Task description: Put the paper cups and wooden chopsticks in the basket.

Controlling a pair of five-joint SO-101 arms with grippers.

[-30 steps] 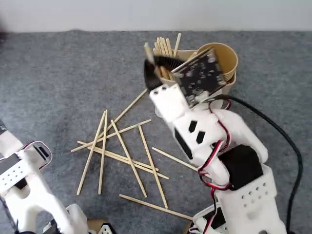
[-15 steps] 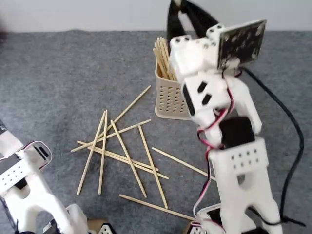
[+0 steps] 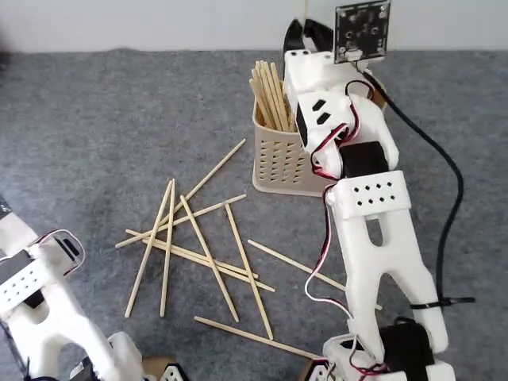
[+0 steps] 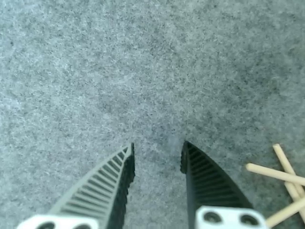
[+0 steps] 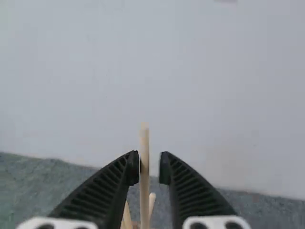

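A pale wooden chopstick [image 5: 144,143] stands upright in the gap of the right gripper [image 5: 148,155]. The black ribbed jaws are narrowly parted; the stick lies against one, with a slit of white wall showing at the other, so it does not look clamped. Whether it is carried or stands in the basket I cannot tell. Just below the gripper is the beige perforated plastic basket [image 3: 279,171], holding a leaning bundle of wooden chopsticks [image 3: 268,91].

Well away from this gripper, back toward the arm bases, loose wooden chopsticks [image 3: 209,258] lie crossed on the grey carpet [image 3: 95,135]. The left gripper [image 4: 158,145] hovers moderately open over bare carpet, with a few stick ends [image 4: 271,172] off to one side.

The drop-off step looks about complete. The next move would call for swinging down to the scattered pile, jaws wider, straddling one uncrossed stick.
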